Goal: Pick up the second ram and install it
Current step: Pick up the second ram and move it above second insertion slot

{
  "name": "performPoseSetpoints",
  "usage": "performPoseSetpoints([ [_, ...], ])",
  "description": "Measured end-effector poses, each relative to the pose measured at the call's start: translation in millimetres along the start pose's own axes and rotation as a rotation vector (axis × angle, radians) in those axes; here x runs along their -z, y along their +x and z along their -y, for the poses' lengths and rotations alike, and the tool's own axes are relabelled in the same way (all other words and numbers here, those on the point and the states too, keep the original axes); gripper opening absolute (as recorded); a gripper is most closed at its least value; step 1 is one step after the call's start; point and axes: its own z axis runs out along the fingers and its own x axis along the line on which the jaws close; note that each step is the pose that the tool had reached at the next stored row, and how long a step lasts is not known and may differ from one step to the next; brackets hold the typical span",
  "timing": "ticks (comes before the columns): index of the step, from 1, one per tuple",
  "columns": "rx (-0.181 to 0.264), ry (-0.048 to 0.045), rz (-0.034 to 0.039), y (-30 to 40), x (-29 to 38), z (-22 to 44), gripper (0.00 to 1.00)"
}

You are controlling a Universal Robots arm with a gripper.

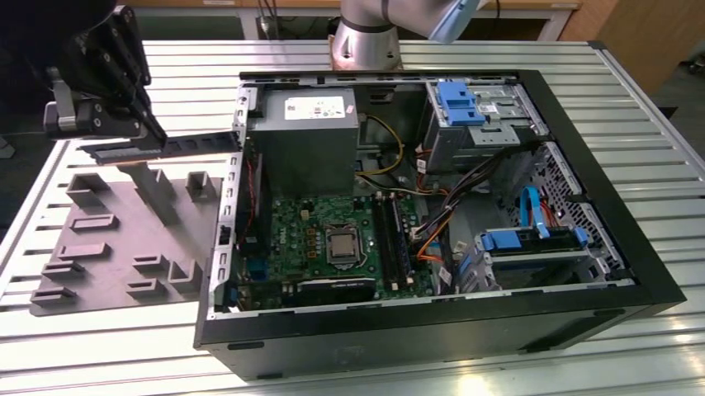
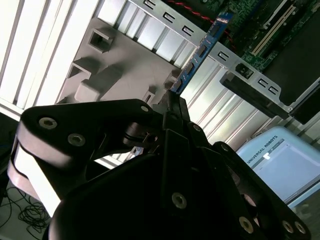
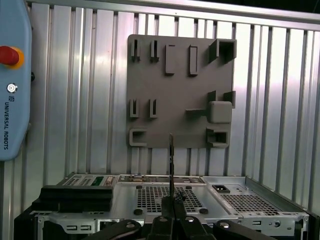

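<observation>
Gripper (image 1: 152,137) jaws clamped on the middle of the ram (image 1: 201,143), held roughly level beside the grey fixture plate (image 1: 111,252), far tip near the case (image 1: 441,338) rim.

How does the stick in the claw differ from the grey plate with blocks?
The second ram is dark and narrow; the grey plate is broad. The gripper holds the second ram aloft; the grey plate lies on the table. Both are at the exterior view's left.
</observation>
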Motion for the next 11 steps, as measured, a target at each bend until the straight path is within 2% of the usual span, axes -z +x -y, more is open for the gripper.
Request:
performPoseSetpoints([
  [11,0.0,0.0,0.0,0.5,-0.5,12.5,0.12],
])
